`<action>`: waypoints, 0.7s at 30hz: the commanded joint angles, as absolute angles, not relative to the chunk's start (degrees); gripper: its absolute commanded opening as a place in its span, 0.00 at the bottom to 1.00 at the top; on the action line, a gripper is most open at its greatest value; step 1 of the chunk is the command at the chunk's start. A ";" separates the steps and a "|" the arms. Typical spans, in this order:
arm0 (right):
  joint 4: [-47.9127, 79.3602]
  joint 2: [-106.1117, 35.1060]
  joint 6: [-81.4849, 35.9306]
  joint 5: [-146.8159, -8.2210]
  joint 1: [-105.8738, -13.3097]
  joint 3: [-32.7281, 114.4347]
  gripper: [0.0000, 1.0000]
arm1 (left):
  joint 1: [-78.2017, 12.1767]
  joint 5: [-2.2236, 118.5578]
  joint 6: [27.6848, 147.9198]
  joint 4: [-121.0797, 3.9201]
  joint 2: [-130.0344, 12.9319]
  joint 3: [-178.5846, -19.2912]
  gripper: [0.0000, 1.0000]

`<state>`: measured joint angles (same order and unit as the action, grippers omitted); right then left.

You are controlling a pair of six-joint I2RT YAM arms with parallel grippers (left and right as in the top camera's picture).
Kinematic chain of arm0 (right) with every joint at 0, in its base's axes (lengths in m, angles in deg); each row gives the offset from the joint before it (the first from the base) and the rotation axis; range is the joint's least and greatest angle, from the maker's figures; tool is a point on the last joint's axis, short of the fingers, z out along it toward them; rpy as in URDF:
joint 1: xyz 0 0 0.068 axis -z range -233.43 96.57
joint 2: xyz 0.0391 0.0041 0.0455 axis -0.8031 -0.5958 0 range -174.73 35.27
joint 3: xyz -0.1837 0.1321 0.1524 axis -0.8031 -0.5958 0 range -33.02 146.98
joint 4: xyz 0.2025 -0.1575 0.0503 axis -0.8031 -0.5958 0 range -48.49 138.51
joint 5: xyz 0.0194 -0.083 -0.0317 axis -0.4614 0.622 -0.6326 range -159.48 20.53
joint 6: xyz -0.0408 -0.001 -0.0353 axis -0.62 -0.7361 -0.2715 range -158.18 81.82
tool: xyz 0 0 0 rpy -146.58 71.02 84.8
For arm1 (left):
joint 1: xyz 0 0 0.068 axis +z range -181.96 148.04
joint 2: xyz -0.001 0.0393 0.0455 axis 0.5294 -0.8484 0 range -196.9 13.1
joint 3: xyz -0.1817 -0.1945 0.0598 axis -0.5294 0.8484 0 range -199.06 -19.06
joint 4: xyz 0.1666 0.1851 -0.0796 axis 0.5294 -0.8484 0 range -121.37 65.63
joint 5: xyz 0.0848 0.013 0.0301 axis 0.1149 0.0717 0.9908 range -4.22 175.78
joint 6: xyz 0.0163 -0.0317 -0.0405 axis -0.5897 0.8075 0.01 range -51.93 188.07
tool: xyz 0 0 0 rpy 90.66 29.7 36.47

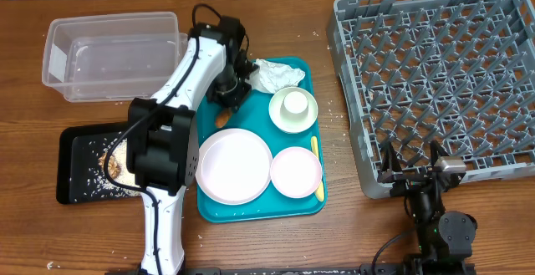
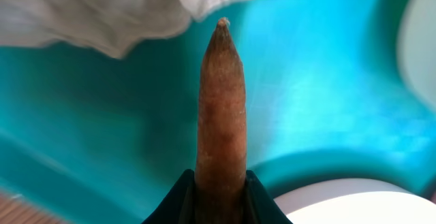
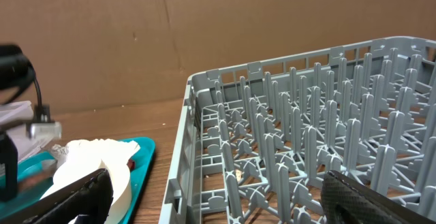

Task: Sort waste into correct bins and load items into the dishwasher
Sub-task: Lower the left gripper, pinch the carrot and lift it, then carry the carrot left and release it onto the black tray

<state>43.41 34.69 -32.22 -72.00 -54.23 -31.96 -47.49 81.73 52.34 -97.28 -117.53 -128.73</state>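
Since a brown crumbly food lump [image 1: 114, 168] and loose rice grains [image 1: 90, 180] lie in the black tray [image 1: 70, 151] at the far left, we judge that tray, not the clear tub [image 1: 113, 22] behind it, to be where food waste goes. Farther right, the left gripper [image 2: 219, 191] hangs low over the teal serving tray [image 1: 251, 212]. Its fingers are clamped on one end of the thin orange-brown food stick [image 2: 221, 94]. Most of the stick juts out ahead of the jaws, with its tip near the edge of the white dinner plate.

With so short a hold on so long a piece, we want to lift straight up first. That way the tip clears the dinner plate [image 1: 234, 166] just beside. Then we carry it slowly leftward, keeping the wrist level so the stick does not pivot or snap, and let go low over the black tray.

At the far right, the right gripper [image 1: 410, 173] rests by the near edge of the dish rack [image 1: 351, 99] with its jaws spread wide, holding nothing. We leave it parked.
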 commanded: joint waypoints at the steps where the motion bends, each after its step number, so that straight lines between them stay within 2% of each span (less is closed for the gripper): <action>1: 43.86 35.11 -32.22 -71.43 -54.05 -32.55 1.00 | -47.36 81.71 54.07 -100.34 -117.29 -136.23 0.11; 14: 43.86 35.11 -32.22 -71.43 -54.05 -32.58 1.00 | -47.30 82.52 56.99 -113.91 -117.27 -153.10 0.10; 21: 43.86 35.11 -32.22 -71.43 -54.05 -32.55 1.00 | -47.19 87.76 60.01 -117.56 -117.29 -154.96 0.09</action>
